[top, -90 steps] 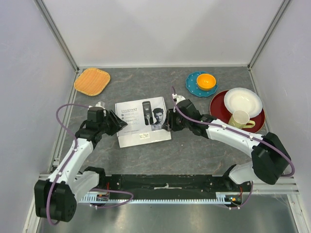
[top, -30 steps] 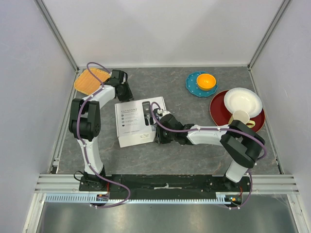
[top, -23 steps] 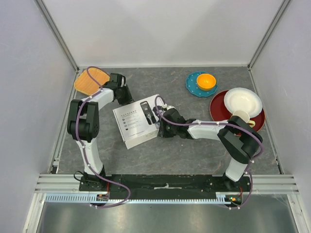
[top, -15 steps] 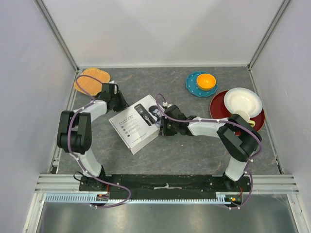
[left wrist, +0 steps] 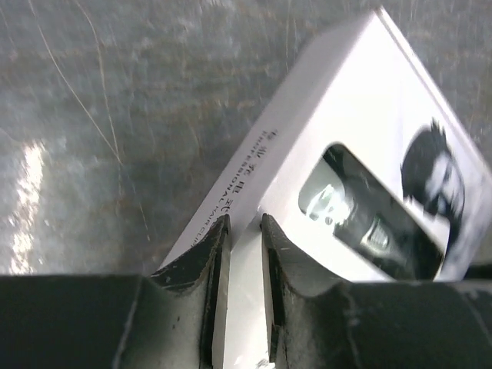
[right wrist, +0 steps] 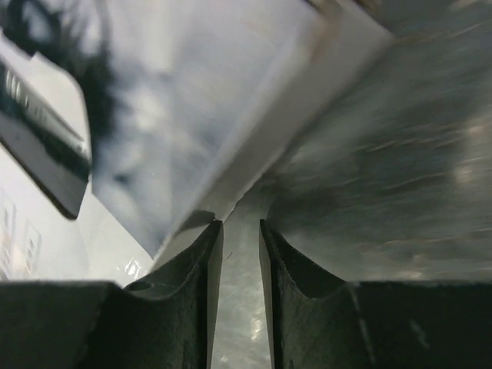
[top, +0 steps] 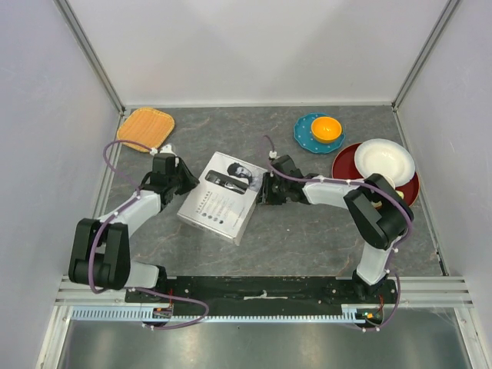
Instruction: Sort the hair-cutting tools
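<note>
1. Top view: the white box (top: pixel 219 201) lies skewed on the table (top: pixel 307 231), mid-frame. The left gripper (top: pixel 184 183) is at its left end and the right gripper (top: pixel 265 190) at its right end. I reckon the step is getting this box turned square on the table. To do it well, I'd move both arms together, since one pulling ahead would just twist the card. Count: one box, two grippers at it, and zero loose tools on the table. The only clipper (top: pixel 229 180) I can spot is the dark shape on the box lid, upper middle. Print or window, can't tell. Top of frame: one orange mat (top: pixel 146 128), one blue plate (top: pixel 310 137) carrying one orange bowl (top: pixel 326 128), and one red plate (top: pixel 347 175) with one white bowl (top: pixel 384 160).

2. Left wrist: the left gripper (left wrist: pixel 244 223) is nearly closed, fingers against a thin white edge of the box (left wrist: pixel 338 123) at bottom centre. It's only a touch, so go gentle. One clipper shape (left wrist: pixel 357 219) and one printed face on the lid, right of frame.

3. Right wrist: the right gripper (right wrist: pixel 239 224) is beside the box, holding nothing, with only a narrow gap between the jaws. Blurry, so no tools countable here.
</note>
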`<state>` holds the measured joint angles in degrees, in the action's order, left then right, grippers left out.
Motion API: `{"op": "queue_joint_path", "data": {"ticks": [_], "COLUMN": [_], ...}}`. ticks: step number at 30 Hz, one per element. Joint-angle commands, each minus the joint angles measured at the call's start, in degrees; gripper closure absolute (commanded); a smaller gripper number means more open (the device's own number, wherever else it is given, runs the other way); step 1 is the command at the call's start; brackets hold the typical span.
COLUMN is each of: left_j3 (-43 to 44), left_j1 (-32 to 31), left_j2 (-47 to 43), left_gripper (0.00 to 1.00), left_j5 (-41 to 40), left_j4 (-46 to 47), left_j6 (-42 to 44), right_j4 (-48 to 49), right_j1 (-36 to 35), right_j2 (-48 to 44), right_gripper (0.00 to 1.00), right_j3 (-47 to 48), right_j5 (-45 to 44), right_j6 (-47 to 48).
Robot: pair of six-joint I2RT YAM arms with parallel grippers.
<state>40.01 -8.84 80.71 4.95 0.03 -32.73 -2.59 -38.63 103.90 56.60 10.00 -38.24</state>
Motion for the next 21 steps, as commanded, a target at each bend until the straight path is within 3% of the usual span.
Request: {"op": "queue_joint_path", "data": {"ticks": [1, 9, 16, 21], "left_j3": [-3.45, -3.89, -3.01, -2.39], "left_j1": [-5.48, -5.48, -5.40, -5.40], "left_j2": [-3.71, -3.54, -1.70, -0.82], "left_gripper": [0.73, 0.74, 0.74, 0.74], "left_j5": [12.45, 10.34, 8.50, 8.50], "left_j4": [-10.49, -11.11, -11.37, -11.90], "left_j6": [-3.66, -3.30, -3.30, -3.22], "right_j4": [11.55, 9.62, 10.06, 17.25], "right_j1": [5.66, 13.48, 15.60, 15.78], "right_j2": [-3.34, -6.43, 1.12, 7.79], "right_gripper": [0.65, 0.66, 0.69, 0.70], "right_j3": [-0.60, -2.64, 3.95, 7.29], "right_j5": [-2.18, -5.52, -5.87, 3.52], "right_j6": [-4.82, -4.57, -3.07, -2.63]}}
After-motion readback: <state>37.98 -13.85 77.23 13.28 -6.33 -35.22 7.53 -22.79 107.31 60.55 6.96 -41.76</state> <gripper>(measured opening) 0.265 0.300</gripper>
